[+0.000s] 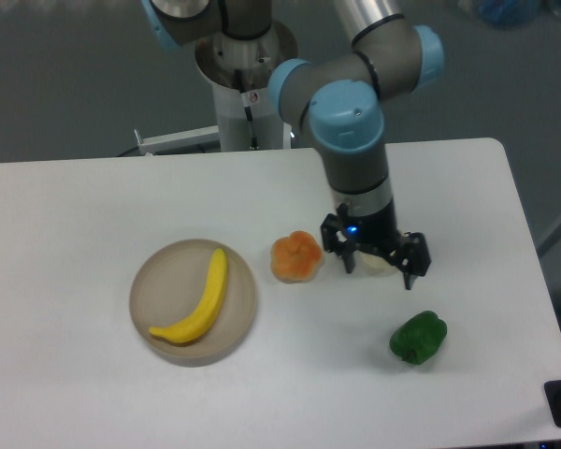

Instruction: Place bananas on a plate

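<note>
The banana (pixel 196 304) lies on the plate (pixel 154 281) in the lower left of the frame, running diagonally across it with both ends inside the rim, so I judge the job done. My gripper (pixel 375 264) hangs right of centre, its fingers spread wide and holding nothing, directly over a pale, whitish round thing (pixel 381 265) that it mostly hides. The risk I see is there: if I drop or swing low, a fingertip could knock that pale thing or shove it across the white table (pixel 65 215). An orange, lumpy fruit (pixel 296 257) sits just left of my gripper, between me and the plate, so a low sweep back toward the lower left could push it into the plate's rim and jostle the banana. A green pepper (pixel 418 338) rests below and to the right, near but apart from my fingers; a careless move downward in the frame could catch it. Nothing stands on the plate besides the banana.
</note>
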You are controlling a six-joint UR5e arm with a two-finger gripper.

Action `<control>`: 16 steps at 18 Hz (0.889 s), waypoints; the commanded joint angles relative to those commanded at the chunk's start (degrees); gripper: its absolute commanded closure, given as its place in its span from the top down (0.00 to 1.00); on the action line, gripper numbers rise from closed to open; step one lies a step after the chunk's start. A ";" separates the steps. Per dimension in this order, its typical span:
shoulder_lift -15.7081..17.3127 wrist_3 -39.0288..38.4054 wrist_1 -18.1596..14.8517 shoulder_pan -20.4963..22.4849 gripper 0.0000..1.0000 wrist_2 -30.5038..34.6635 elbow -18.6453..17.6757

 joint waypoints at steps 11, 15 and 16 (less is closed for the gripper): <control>-0.88 3.27 0.09 0.89 1.00 0.00 0.62; -0.88 3.27 0.09 0.89 1.00 0.00 0.70; -0.88 3.27 0.09 0.89 1.00 0.00 0.70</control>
